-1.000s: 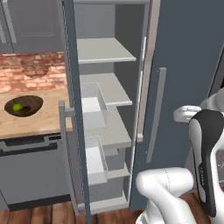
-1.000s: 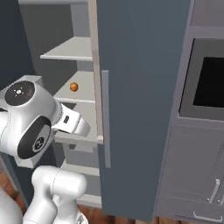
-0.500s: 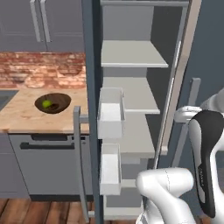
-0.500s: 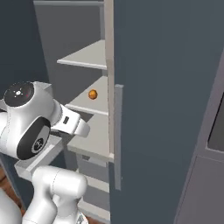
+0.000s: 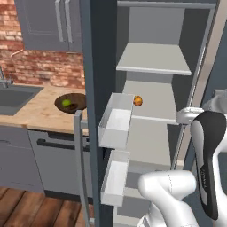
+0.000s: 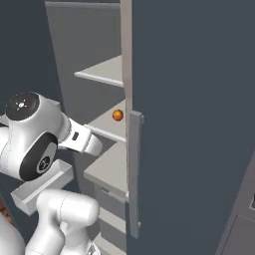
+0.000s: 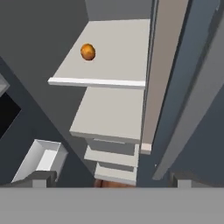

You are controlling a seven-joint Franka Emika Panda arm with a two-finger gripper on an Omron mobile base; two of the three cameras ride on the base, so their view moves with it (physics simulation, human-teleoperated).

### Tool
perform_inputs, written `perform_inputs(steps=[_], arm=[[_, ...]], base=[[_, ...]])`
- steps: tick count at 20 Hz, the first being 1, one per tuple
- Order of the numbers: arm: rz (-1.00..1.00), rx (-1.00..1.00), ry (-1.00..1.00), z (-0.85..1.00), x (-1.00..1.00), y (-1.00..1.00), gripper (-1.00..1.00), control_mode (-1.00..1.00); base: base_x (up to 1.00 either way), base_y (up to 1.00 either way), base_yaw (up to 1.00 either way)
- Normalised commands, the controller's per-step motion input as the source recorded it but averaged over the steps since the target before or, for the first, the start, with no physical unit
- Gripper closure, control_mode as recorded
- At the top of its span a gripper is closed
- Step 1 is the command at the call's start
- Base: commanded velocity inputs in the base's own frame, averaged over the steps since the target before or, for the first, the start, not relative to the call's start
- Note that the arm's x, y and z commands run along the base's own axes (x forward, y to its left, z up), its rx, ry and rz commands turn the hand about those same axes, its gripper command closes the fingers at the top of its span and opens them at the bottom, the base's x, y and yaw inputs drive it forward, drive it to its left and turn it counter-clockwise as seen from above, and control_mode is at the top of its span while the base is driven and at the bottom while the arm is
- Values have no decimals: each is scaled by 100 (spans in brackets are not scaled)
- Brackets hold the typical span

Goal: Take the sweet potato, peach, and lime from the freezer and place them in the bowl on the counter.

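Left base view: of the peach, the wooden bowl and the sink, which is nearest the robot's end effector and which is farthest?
1. Peach, on a shelf in the freezer, ahead of the open end effector.
2. Bowl, on the counter left of the freezer, holding the lime.
3. Sink, at the counter's far left.

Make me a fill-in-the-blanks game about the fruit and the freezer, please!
1. The peach sits on a pale shelf inside the ____.
2. The green lime lies in the wooden ____ on the counter.
3. The gripper has its jaws wide ____, holding nothing.
4. The wall behind the counter is made of red ____.

Missing words: freezer, bowl, open, brick
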Motion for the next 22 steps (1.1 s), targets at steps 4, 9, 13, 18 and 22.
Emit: perform_inputs(steps=[4,9,13,18,22], arm=[[0,0,0,0,0,0,-100,100],[0,0,0,0,0,0,-100,100],[0,0,0,0,0,0,-100,100],[0,0,0,0,0,0,-100,100],[0,0,0,0,0,0,-100,100]], base=[[84,-14,32],[94,5,14],[100,5,16],[100,-12,11],[97,1,-17]])
